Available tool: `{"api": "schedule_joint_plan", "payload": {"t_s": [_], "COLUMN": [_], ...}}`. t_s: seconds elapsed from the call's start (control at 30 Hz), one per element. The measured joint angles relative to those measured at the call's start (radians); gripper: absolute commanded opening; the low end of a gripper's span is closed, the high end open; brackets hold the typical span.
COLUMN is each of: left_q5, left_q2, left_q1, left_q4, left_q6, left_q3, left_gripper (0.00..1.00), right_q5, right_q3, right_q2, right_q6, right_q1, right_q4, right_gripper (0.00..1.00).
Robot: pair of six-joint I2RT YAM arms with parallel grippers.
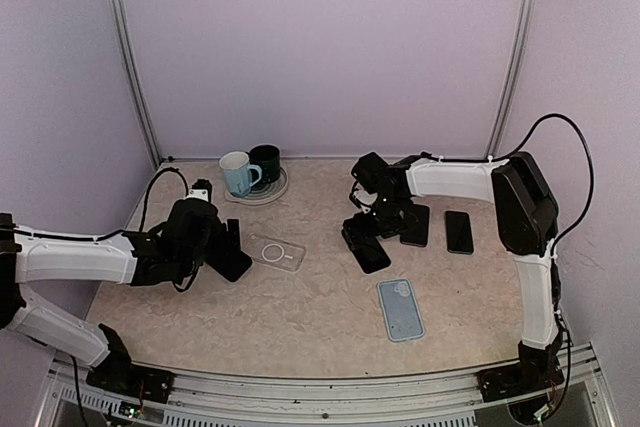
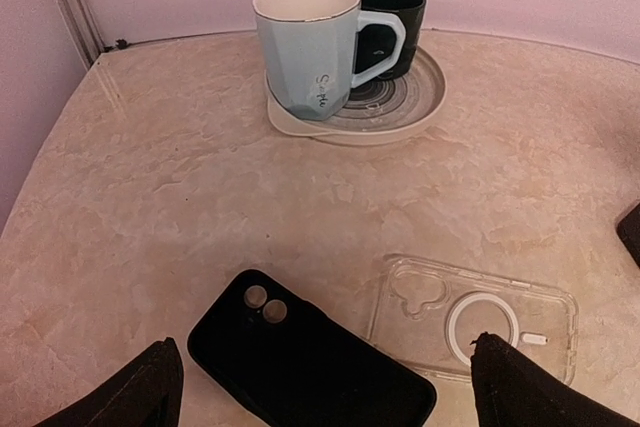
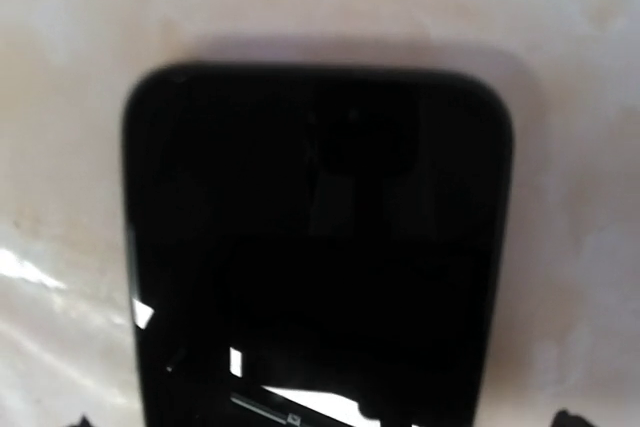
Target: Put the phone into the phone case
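A black phone [image 1: 372, 253] lies screen up on the table at centre right and fills the right wrist view [image 3: 318, 247]. My right gripper [image 1: 364, 230] hovers right over its far end, open, with the fingertips just outside the phone's long edges. A black phone case [image 2: 300, 359] with two camera holes lies flat under my left gripper [image 2: 325, 402], which is open and empty, its fingers [image 2: 135, 395] wide on either side. The case also shows in the top view [image 1: 232, 259]. A clear case [image 2: 478, 315] with a white ring lies just right of it.
Two more dark phones [image 1: 416, 225] [image 1: 459, 232] lie right of the right gripper. A light blue case [image 1: 400, 309] lies near the front. A pale blue mug [image 2: 305, 45] and a dark mug [image 2: 392, 9] stand on a round plate [image 2: 425, 107] at the back left.
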Motion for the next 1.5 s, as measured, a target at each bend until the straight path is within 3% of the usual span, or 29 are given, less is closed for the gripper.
{"api": "schedule_joint_plan", "payload": {"t_s": [0.33,0.57,1.03,1.23,1.5], "left_q5": [-0.017,-0.021,-0.027,-0.028,-0.027], "left_q2": [0.010,0.024,0.028,0.047,0.135], "left_q1": [-0.005,-0.006,-0.078,-0.177,-0.269], "left_q4": [-0.002,-0.002,0.029,0.069,0.108], "left_q6": [0.008,0.011,0.068,0.145,0.211], "left_q3": [0.000,0.000,0.000,0.027,0.084], "left_gripper": [0.99,0.99,0.99,0.99,0.99], "right_q5": [0.015,0.057,0.042,0.045,0.134], "right_q3": [0.066,0.100,0.053,-0.034,-0.260], "right_q2": [0.064,0.090,0.056,-0.034,-0.323], "right_q6": [0.015,0.027,0.049,0.061,0.122], "right_q1": [0.008,0.032,0.041,0.045,0.048], "right_q4": [-0.049,-0.080,-0.021,0.084,0.219], "right_gripper": [0.94,0.74,0.57,0.52,0.48]}}
